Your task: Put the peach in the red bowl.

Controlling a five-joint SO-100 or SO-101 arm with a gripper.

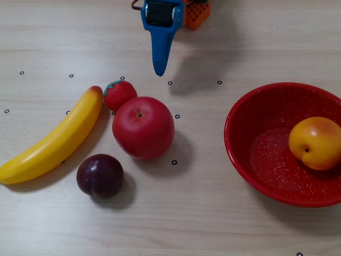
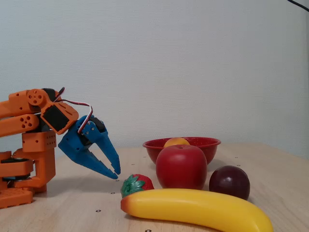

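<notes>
Two blue fingers of the gripper [image 2: 116, 173] stood slightly parted and held nothing, their tips hanging just above the wooden table [image 1: 213, 224] near the arm's orange base [image 2: 29, 164]. Nearest them in the overhead view lay the strawberry [image 1: 119, 94], touching the tip of the banana [image 1: 53, 140] and sitting just beside the red apple [image 1: 143, 128], with the plum [image 1: 100, 175] a little below the apple. Well apart at the right edge of that view, the peach [image 1: 315, 143] rested inside the red bowl [image 1: 250, 114], against its right side.
</notes>
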